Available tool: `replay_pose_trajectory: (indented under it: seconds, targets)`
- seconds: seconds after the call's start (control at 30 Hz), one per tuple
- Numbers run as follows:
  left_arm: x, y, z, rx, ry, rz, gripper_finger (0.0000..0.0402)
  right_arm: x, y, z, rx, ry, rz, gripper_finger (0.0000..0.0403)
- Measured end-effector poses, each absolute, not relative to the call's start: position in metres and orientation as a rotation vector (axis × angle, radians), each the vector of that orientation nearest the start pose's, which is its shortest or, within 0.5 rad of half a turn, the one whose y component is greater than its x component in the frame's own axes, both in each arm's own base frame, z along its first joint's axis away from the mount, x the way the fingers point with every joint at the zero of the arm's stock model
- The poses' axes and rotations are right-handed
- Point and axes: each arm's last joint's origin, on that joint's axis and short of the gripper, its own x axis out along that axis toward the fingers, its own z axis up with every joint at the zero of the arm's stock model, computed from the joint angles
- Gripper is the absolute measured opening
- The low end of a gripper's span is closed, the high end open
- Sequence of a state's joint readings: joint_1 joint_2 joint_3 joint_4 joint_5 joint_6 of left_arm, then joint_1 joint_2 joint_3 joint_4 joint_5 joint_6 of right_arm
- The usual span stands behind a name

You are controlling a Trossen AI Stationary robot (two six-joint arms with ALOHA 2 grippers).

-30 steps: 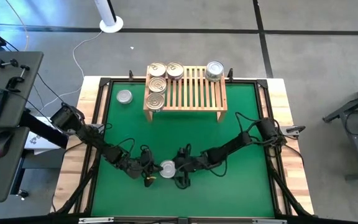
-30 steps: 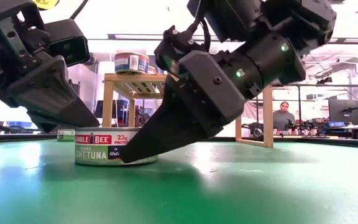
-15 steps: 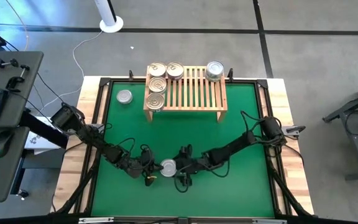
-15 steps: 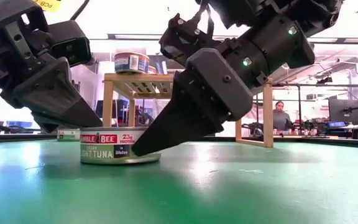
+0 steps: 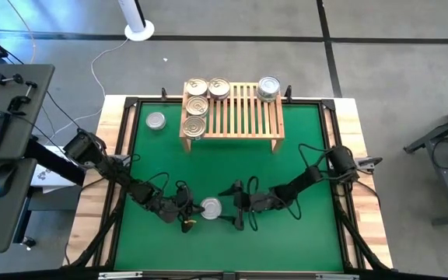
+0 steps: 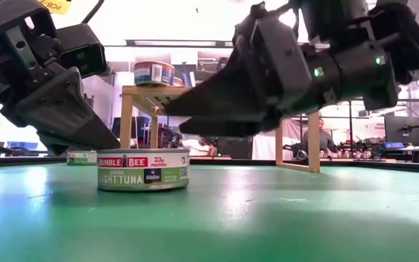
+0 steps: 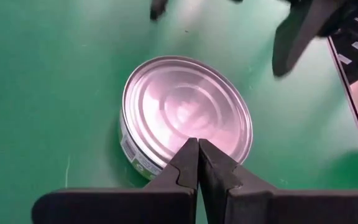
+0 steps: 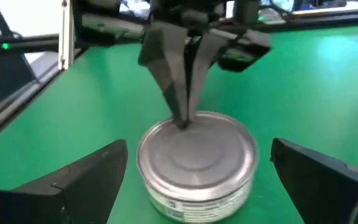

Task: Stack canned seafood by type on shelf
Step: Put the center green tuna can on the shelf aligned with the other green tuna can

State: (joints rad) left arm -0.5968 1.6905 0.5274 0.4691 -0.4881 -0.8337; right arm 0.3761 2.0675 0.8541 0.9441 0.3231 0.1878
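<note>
left gripper (image 7: pixel 197 144), fingers pressed together, touches the tuna tin (image 5: pixel 210 207); right gripper (image 5: pixel 238 208) gapes wide just beside it.

tin (image 5: pixel 210 208) between both grippers; shelf (image 5: pixel 243 117) behind, bearing five tins

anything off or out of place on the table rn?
Nothing spilled or dented. Two tins sit off the shelf: a silver-topped tin on the mat beside it, and the tuna tin up front between the arms. The shut left gripper rests on that tin's lid; the open right gripper is beside it.
</note>
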Motion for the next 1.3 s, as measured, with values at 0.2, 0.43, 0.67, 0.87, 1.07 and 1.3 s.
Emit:
replay_pose_trajectory:
  seconds: [0.2,0.43,0.67,0.87,1.07,1.3]
  targets:
    - [0.236,-0.144,0.105,-0.445,0.588,0.142,0.0,0.378,0.132,0.095,0.061,0.263,0.085,0.0394]
    - [0.236,-0.144,0.105,-0.445,0.589,0.142,0.0,0.386,0.127,0.087,0.027,0.331,0.082,0.0394]
    - [0.236,-0.144,0.105,-0.447,0.589,0.142,0.0,0.385,0.127,0.086,0.005,0.352,0.109,0.0394]
    - [0.237,-0.141,0.105,-0.45,0.59,0.147,0.0,0.386,0.125,0.086,-0.065,0.364,0.157,0.0394]
    - [0.238,-0.141,0.105,-0.452,0.591,0.148,0.0,0.389,0.121,0.088,-0.036,0.37,0.243,0.0394]
    - [0.238,-0.14,0.105,-0.451,0.594,0.146,0.0,0.385,0.122,0.094,-0.087,0.42,0.276,0.0394]
